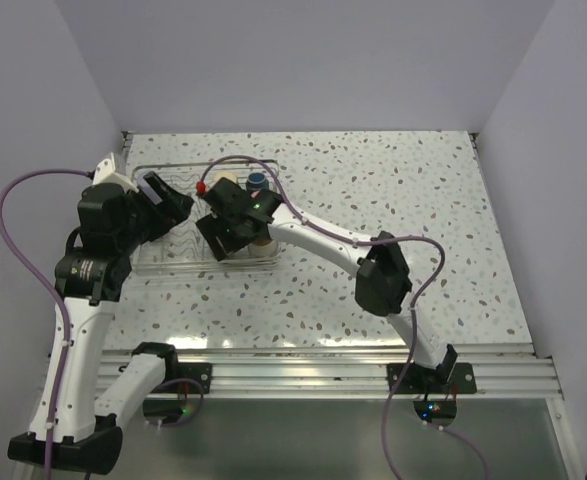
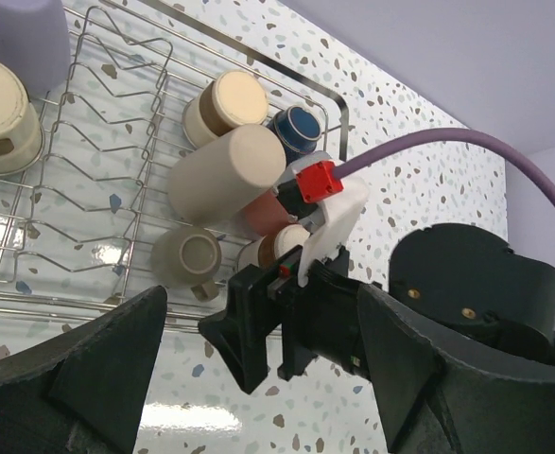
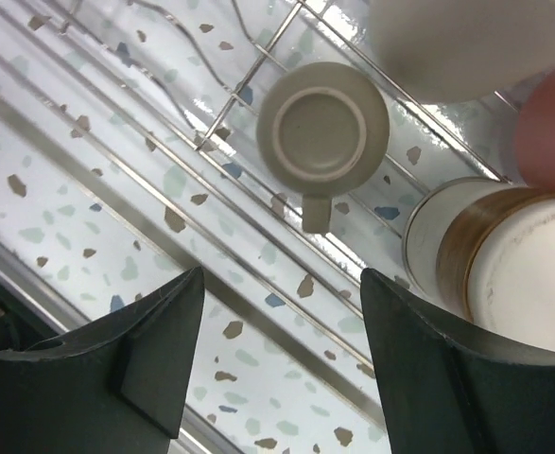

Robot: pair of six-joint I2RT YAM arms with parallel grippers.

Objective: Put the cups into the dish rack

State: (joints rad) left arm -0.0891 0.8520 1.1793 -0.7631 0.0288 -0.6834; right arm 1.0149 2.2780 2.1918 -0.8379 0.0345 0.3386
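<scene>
The silver wire dish rack (image 1: pixel 148 265) stands at the far left of the table. In the left wrist view the rack (image 2: pixel 97 142) holds a lavender tumbler (image 2: pixel 22 38), an upturned beige cup (image 2: pixel 3 113), a standing beige tumbler (image 2: pixel 225 175), a pink-red tumbler (image 2: pixel 263 213), a dark mug (image 2: pixel 296 128) and an upturned olive-tan mug (image 2: pixel 187 260). My right gripper (image 1: pixel 223 235) hovers over the rack's right end, open and empty (image 3: pixel 277 359), just above the olive-tan mug (image 3: pixel 322 134) and a brown-banded beige cup (image 3: pixel 504 255). My left gripper (image 1: pixel 178 205) is open and empty over the rack's middle.
The two wrists are close together above the rack; the right wrist's body (image 2: pixel 258 322) fills the space between my left fingers (image 2: pixel 88 369). A purple cable (image 2: pixel 447 147) arches over it. White walls enclose the speckled table (image 1: pixel 393 200) on three sides.
</scene>
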